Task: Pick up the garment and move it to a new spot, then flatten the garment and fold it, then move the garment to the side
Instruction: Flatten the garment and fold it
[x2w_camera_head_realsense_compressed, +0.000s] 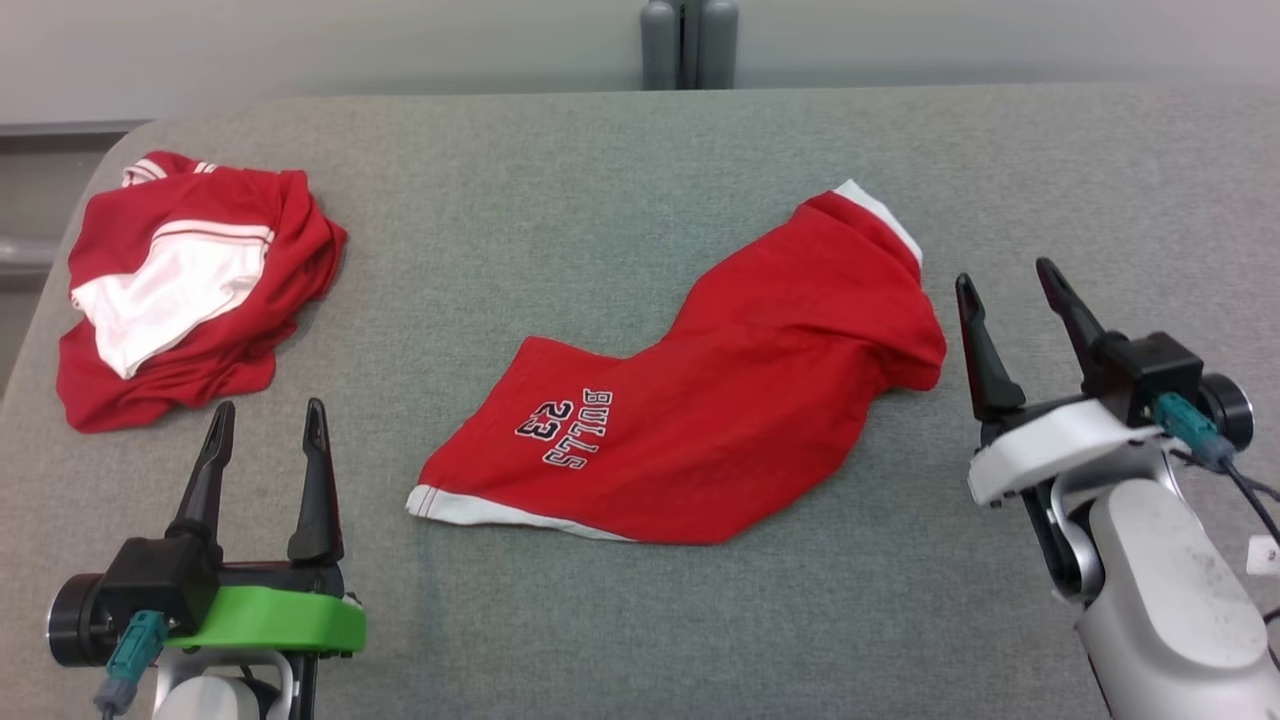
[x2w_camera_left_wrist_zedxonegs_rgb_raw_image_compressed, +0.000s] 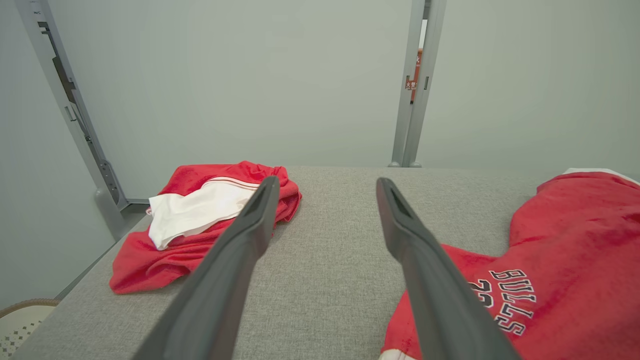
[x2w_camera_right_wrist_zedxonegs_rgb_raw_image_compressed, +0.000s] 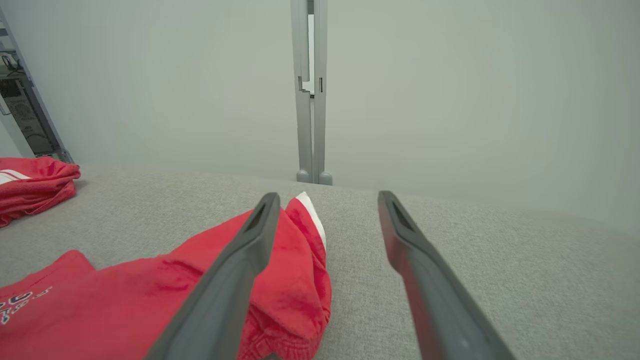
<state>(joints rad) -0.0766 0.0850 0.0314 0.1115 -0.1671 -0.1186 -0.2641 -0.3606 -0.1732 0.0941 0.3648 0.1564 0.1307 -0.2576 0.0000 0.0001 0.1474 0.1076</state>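
Left hand (x2w_camera_head_realsense_compressed: 270, 404): I saw it spread, empty.
Right hand (x2w_camera_head_realsense_compressed: 1004, 270): spread likewise, empty.
Garment (x2w_camera_head_realsense_compressed: 740, 400): lay on tabletop (x2w_camera_head_realsense_compressed: 600, 200) between both.
Second garment (x2w_camera_head_realsense_compressed: 190, 290): crumpled, far left.

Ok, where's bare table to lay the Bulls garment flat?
Widest: the far strip of table behind the Bulls garment, and the far right past the right end effector. A narrower gap lies between that garment and the crumpled pile. The left corner is crowded.

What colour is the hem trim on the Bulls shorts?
White trim on red shorts; the head view shows it best.
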